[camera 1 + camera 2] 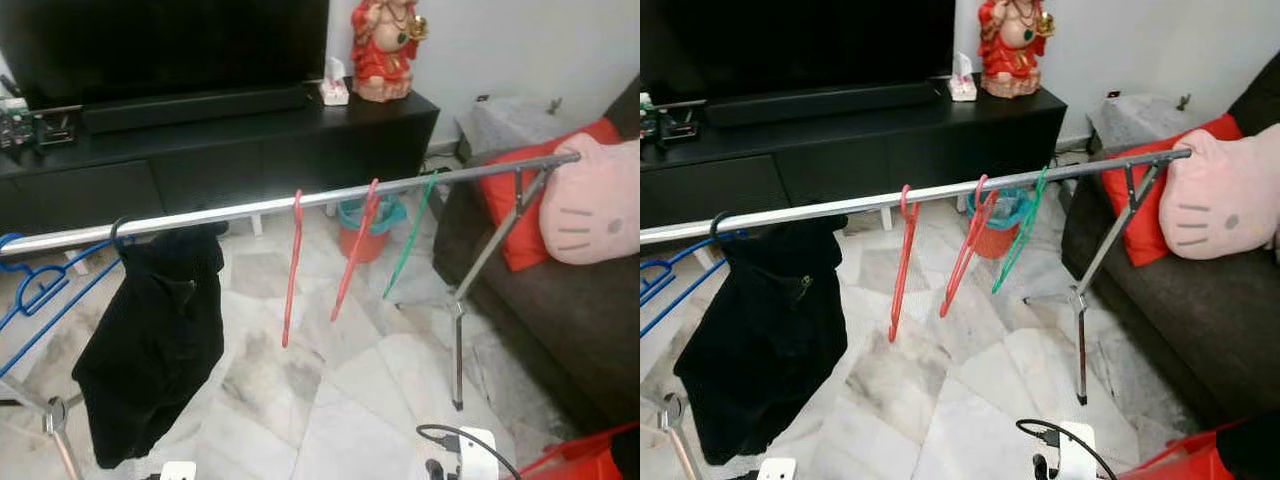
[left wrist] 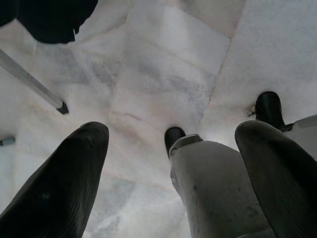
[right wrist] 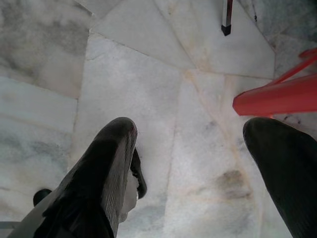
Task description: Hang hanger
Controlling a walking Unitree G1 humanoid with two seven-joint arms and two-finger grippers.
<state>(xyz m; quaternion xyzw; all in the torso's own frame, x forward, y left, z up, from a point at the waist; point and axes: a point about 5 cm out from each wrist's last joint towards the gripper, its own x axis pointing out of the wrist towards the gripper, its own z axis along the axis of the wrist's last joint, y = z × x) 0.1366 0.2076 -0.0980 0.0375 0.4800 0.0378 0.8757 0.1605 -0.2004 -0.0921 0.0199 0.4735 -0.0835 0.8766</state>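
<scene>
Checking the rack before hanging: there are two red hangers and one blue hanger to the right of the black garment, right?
Not quite: the third hanger is green, as the left eye view shows. Two red hangers hang on the rail right of the black garment.

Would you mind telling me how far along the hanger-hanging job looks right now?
Done: two red hangers, a green hanger and a black garment hang on the rail. In hand: nothing; the left end effector and right end effector are open, pointing at the floor. Left: cannot tell; a red object sits beside the right one.
</scene>
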